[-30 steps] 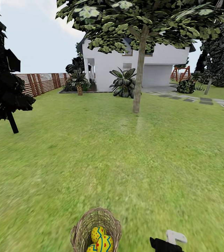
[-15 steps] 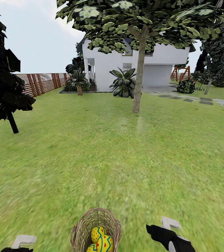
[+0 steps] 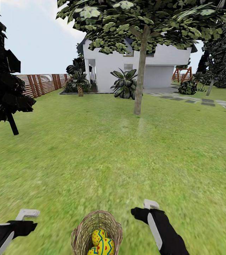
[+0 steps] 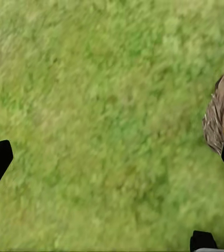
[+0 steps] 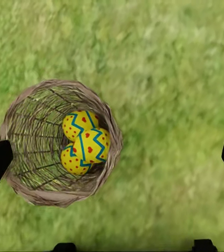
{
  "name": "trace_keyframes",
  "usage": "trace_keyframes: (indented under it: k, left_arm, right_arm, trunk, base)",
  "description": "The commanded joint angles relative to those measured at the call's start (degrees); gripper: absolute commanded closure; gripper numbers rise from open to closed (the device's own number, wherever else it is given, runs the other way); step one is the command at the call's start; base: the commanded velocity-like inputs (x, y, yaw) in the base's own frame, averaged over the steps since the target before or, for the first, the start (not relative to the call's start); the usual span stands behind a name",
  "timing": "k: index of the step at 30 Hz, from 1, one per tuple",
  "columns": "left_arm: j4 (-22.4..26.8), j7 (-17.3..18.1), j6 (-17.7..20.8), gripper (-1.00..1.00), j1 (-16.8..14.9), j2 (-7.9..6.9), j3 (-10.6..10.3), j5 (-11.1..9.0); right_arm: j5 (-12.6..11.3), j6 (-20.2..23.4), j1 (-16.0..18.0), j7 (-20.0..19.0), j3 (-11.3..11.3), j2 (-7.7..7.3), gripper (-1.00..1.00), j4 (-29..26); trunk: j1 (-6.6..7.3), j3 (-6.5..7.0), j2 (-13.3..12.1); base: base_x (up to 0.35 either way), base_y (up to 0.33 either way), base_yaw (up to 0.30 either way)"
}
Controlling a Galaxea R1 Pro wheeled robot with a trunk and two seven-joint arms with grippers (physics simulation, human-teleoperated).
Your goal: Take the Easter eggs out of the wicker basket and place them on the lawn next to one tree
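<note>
**Both grippers flank the basket**

At the head view's bottom centre, the wicker basket (image 3: 97, 232) stands on the lawn (image 3: 102, 159), holding three Easter eggs (image 5: 83, 142) (clustered together). Left gripper (image 3: 27, 215) and right gripper (image 3: 145, 209) hang either side, jaws spread wide, empty.

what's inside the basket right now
Three eggs lie piled inside the basket, yellow with red dots and blue zigzags. The top egg covers part of the two beneath. The basket floor under them is hidden.
</note>
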State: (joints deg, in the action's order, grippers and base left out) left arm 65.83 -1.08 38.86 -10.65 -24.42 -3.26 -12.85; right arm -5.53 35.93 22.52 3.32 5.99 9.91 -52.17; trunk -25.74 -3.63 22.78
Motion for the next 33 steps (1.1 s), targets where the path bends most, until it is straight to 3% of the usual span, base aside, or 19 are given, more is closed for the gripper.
trace_keyframes:
  k: [1, 8, 21, 25, 33]
  left_arm:
    - [0.25, -0.16, 0.34, -1.00, -0.03, -0.07, 0.21, -0.26]
    - [0.64, -0.56, 0.60, -1.00, 0.01, 0.04, 1.75, -0.08]
    - [0.63, -0.72, 0.52, -1.00, 0.04, -0.01, 2.10, -0.07]
    - [0.60, -0.80, 0.51, -1.00, 0.05, -0.01, 2.55, -0.07]
    - [0.49, -0.69, 0.51, -1.00, 0.03, -0.03, 5.32, -0.04]
  right_arm:
    - [-1.12, 0.17, 0.34, 0.52, 0.05, 0.09, -1.00, 0.35]
    - [-3.69, -0.03, 2.08, 1.15, -4.22, 0.09, -1.00, 1.85]
    - [-4.21, 0.12, 2.67, 1.08, -7.70, 0.09, -1.00, 5.17]
    - [-6.75, 0.17, 2.69, 1.01, -10.99, 0.09, -1.00, 5.62]
    - [-9.20, 0.19, 2.70, 0.99, -14.32, 0.09, -1.00, 6.95]
  trunk:
    - [-0.04, -0.14, 0.14]
    - [-0.04, -0.14, 0.14]
    - [-0.04, -0.14, 0.14]
    - [-0.92, -0.86, 1.74]
    - [-2.68, -2.29, 4.95]
  base:
    - [0.000, 0.000, 0.000]
    - [0.000, 0.000, 0.000]
    - [0.000, 0.000, 0.000]
    - [0.000, 0.000, 0.000]
    - [0.000, 0.000, 0.000]
